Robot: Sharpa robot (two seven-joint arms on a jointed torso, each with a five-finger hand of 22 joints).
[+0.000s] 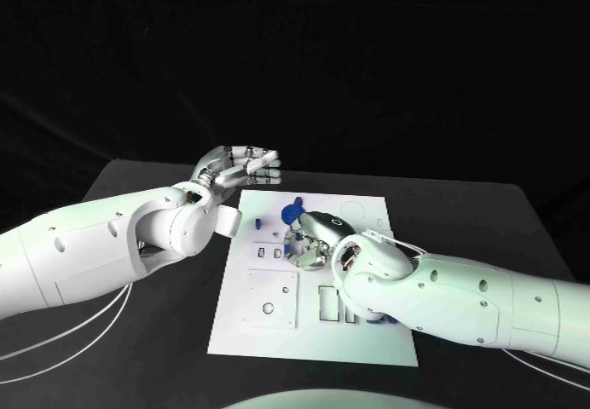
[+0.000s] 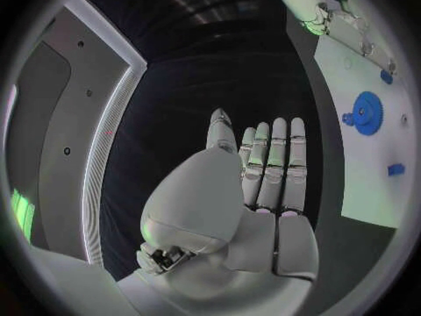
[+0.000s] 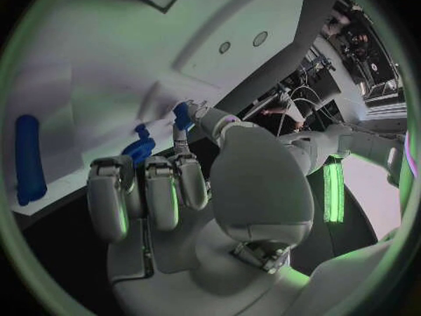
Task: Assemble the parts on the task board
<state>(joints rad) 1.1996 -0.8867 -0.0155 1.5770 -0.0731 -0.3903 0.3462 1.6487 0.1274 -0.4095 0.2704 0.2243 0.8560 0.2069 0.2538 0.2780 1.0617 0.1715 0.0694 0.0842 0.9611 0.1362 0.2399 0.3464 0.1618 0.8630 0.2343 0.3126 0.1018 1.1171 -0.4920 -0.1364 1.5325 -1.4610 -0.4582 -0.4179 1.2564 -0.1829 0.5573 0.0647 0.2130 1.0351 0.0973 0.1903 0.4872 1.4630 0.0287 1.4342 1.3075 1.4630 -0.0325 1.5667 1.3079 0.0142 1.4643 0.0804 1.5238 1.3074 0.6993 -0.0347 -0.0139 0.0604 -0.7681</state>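
Note:
The white task board (image 1: 356, 341) lies in the middle of the black table. A blue gear (image 1: 292, 211) stands near its far end and also shows in the left wrist view (image 2: 365, 112). My right hand (image 1: 315, 240) hovers low over the board just in front of the gear. Its thumb and a finger pinch a small blue part (image 3: 182, 114). A small blue peg (image 1: 261, 223) sits left of the gear. My left hand (image 1: 241, 165) is raised past the board's far left corner, its fingers (image 2: 274, 161) straight and holding nothing.
A long blue piece (image 3: 28, 158) lies on the board near my right hand. The board's near half carries several recesses and slots (image 1: 273, 300). My right forearm (image 1: 467, 298) crosses the board's right edge. Bare black table (image 1: 135, 358) surrounds the board.

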